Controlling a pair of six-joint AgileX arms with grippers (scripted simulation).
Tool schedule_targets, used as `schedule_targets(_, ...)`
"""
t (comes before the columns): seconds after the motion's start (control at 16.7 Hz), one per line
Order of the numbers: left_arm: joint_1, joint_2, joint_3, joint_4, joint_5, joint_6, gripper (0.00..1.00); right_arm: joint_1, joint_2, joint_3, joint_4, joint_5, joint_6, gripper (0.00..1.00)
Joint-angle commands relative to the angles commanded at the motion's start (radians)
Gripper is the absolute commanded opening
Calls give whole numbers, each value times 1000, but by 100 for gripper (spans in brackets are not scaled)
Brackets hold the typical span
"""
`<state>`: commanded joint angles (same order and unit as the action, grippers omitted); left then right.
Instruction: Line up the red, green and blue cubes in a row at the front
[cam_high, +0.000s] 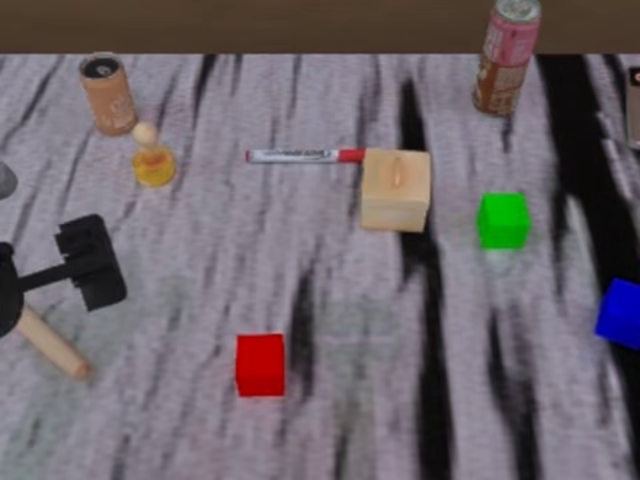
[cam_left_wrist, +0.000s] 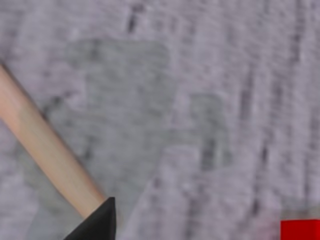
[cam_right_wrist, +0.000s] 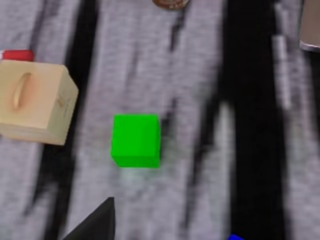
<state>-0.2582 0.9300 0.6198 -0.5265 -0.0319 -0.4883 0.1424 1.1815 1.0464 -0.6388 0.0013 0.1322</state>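
The red cube (cam_high: 260, 365) sits left of centre near the front, and its corner shows in the left wrist view (cam_left_wrist: 300, 229). The green cube (cam_high: 502, 220) (cam_right_wrist: 136, 140) rests right of centre. At the right edge lies the blue cube (cam_high: 620, 313), partly cut off, with a sliver (cam_right_wrist: 235, 237) in the right wrist view. My left gripper (cam_high: 92, 262) hangs open and empty at the far left, well apart from the red cube. My right arm is outside the top view. Only one dark fingertip (cam_right_wrist: 100, 225) shows, above the table near the green cube, holding nothing.
A tan wooden block (cam_high: 396, 190) stands left of the green cube, with a red-capped marker (cam_high: 305, 155) behind it. A can (cam_high: 506, 55), a cardboard tube (cam_high: 108, 93) and a small yellow bottle (cam_high: 152, 158) stand at the back. A wooden handle (cam_high: 50, 345) (cam_left_wrist: 45, 150) lies under my left gripper.
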Motion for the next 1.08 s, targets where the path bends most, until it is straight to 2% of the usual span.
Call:
schedule_targets(0.3,144,-441,-318,221,3,180,100,61,590,468,-299,6,59,100)
schedule_targets(0.54,222,-692,-493,372,15,327,100,101,936,775,-486,7,101,100)
schedule_targets(0.84,271,-896,-605,502,29,461,100,133,1195,1041,-620,5,134,100)
schedule_targets(1.08,278,-930,-620,527,32,488,100,139,1242,1087,-642,4,140,100)
